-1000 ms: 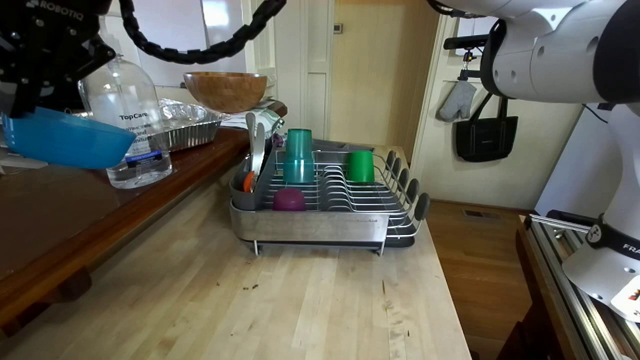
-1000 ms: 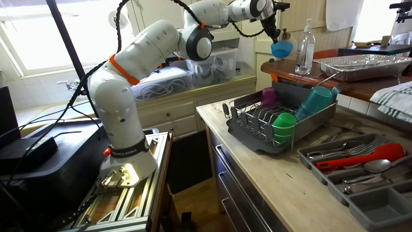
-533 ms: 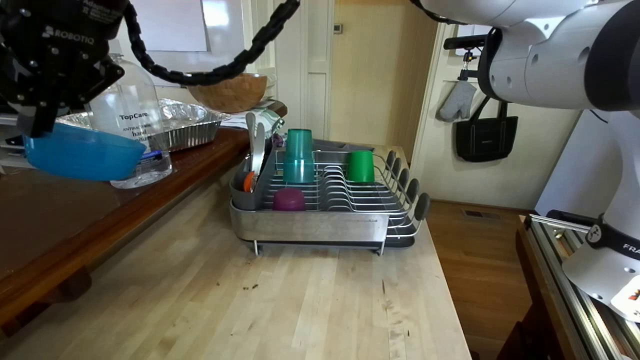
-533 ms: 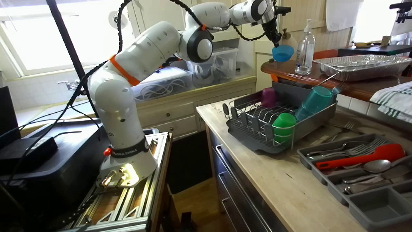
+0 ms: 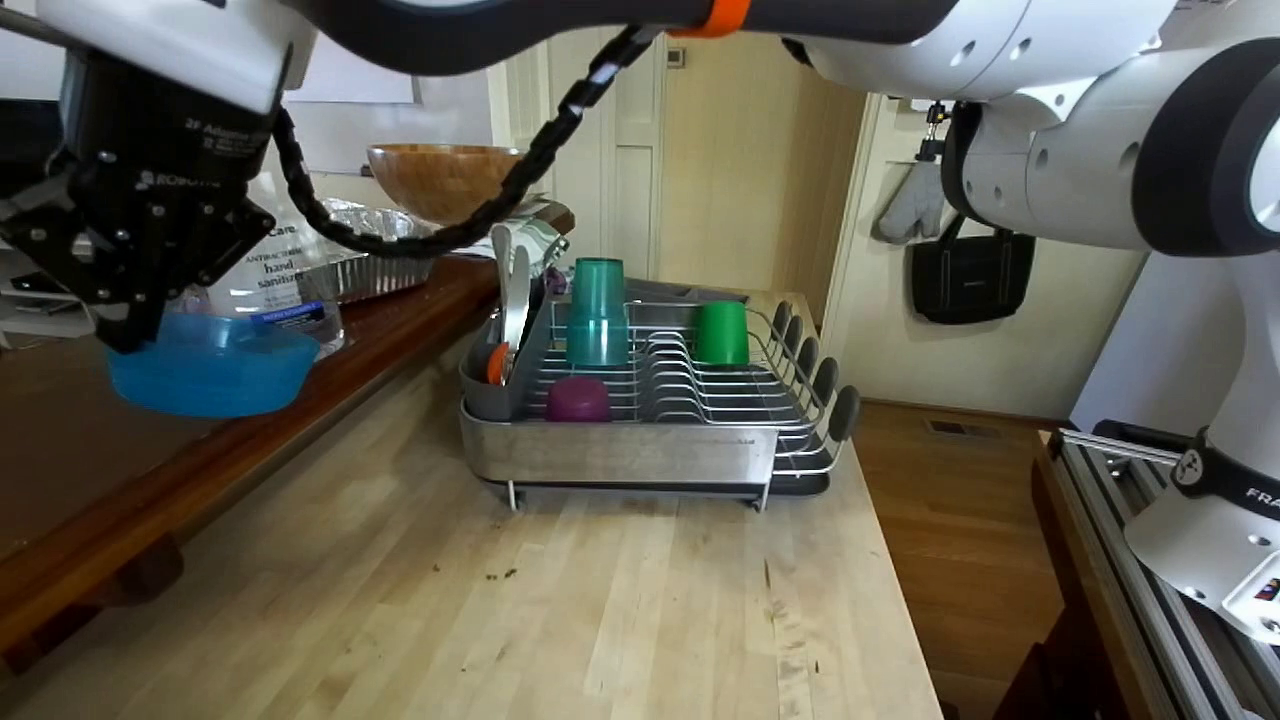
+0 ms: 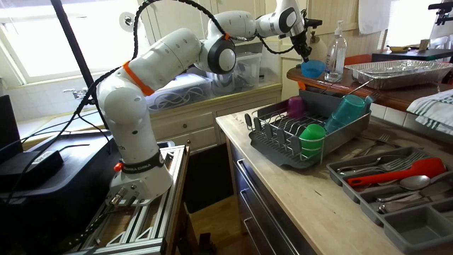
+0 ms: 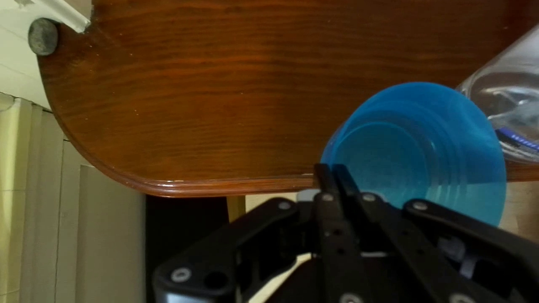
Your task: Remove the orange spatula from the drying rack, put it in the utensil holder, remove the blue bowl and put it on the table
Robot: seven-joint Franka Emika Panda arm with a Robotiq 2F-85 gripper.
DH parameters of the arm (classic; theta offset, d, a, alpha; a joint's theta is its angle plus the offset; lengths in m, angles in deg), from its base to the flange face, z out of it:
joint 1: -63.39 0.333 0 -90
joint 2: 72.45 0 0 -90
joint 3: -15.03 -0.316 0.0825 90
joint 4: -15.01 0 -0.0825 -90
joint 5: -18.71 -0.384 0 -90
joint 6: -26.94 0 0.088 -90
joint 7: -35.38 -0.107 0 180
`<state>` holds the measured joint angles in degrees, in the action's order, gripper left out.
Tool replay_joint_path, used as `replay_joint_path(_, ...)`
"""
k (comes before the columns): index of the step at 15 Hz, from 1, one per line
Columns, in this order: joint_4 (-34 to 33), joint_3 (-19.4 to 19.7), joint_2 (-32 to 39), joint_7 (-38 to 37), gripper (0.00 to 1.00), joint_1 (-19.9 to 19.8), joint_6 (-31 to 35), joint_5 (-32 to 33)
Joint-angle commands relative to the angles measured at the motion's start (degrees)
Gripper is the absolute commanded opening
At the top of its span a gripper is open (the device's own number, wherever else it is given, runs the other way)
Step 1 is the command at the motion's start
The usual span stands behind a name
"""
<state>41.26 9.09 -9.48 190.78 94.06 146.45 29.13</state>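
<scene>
Blue bowl (image 7: pixel 421 147), round translucent plastic.

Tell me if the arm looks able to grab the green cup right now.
Probably not: its gripper is shut on the blue bowl, which would likely need setting down first. Nothing visible covers the green cup from above.

Right of centre in an exterior view, the drying rack (image 6: pixel 347 134) sits on the table (image 6: pixel 311 191); before it, at lower right, the spatula (image 6: pixel 403 173) lies across cutlery (image 6: pixel 414 182) in the utensil tray (image 6: pixel 413 226). The bowl (image 6: pixel 313 70) hangs from the gripper (image 6: pixel 307 59) at upper right, left of the hand-sanitizer bottle (image 6: pixel 336 56) on the counter (image 6: pixel 430 88) behind the rack.
</scene>
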Motion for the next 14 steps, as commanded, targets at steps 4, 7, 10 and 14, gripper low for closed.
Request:
replay_joint_path(4,-1.8,5.7,2.1,-0.1,0.01,1.1,-0.3,5.2)
replay_joint_path(7,-1.4,8.1,1.8,-2.1,0.37,1.5,0.5,7.6)
replay_joint_path(10,-0.3,8.6,1.1,-2.0,0.59,1.7,0.9,8.3)
replay_joint_path(14,0.3,8.3,0.1,-1.2,0.88,2.4,0.8,8.2)
